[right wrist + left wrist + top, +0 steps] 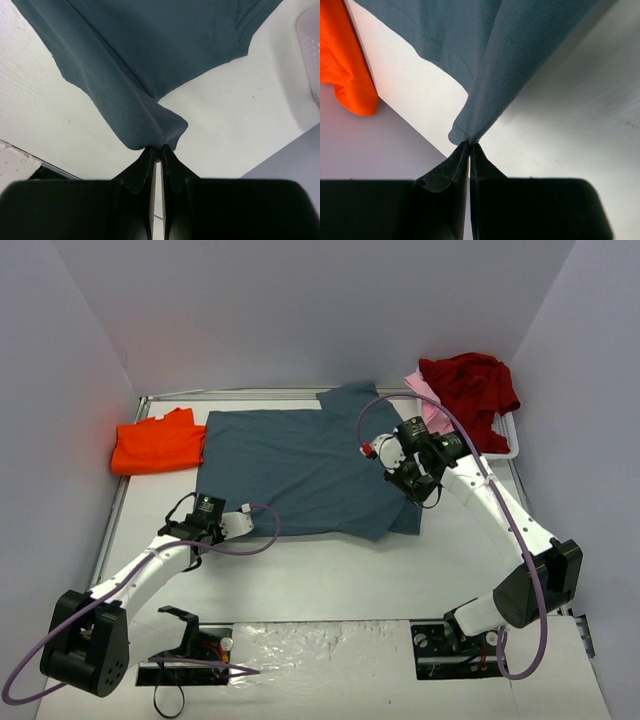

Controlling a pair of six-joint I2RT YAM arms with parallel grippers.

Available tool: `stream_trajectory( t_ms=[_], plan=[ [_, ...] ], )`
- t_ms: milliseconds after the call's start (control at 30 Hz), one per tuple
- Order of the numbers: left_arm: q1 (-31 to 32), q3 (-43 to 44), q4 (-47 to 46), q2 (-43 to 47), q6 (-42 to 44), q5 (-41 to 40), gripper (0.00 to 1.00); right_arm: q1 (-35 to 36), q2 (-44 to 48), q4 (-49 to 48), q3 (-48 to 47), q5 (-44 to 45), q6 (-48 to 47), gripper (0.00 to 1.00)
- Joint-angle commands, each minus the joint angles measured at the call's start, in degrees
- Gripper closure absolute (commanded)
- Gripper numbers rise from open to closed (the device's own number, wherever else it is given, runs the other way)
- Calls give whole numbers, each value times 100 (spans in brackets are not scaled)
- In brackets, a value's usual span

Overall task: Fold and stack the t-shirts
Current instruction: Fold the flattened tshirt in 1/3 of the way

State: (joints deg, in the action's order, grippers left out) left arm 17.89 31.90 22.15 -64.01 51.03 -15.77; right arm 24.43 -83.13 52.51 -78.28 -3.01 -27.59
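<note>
My left hand [470,145] is clamped on 1 corner of the slate blue-grey t-shirt [300,465], and my right hand [159,148] on a hemmed edge. The shirt lies spread on the bench [330,570]. It is light, limp cloth that will likely sag, so I judge stitched edges the best hold.

A white desk [330,575] with a thin metal rim lies between pale lilac-grey walls [300,310]. A white plastic basket [512,442] sits at its far right corner. Crinkled clear plastic sheeting [320,650] covers the near edge.
</note>
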Motion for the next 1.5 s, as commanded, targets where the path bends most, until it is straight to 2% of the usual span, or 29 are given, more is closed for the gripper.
stream_trajectory(
  t_ms=[0, 467, 900, 1467],
  plan=[
    [-40, 264, 149, 178, 39, -321, 98, -17, 78, 312, -389, 177, -97, 100],
    [-40, 501, -44, 284, -110, -594, 98, -26, -853, 295, -1839, 257, -237, 100],
    [-136, 888, -203, 100, -400, -498, 98, -61, -1644, 242, -2586, 283, -413, 100],
    [-207, 879, -185, -305, 83, -348, 98, -307, -2567, 119, -3448, 283, -528, 100]
  ],
)
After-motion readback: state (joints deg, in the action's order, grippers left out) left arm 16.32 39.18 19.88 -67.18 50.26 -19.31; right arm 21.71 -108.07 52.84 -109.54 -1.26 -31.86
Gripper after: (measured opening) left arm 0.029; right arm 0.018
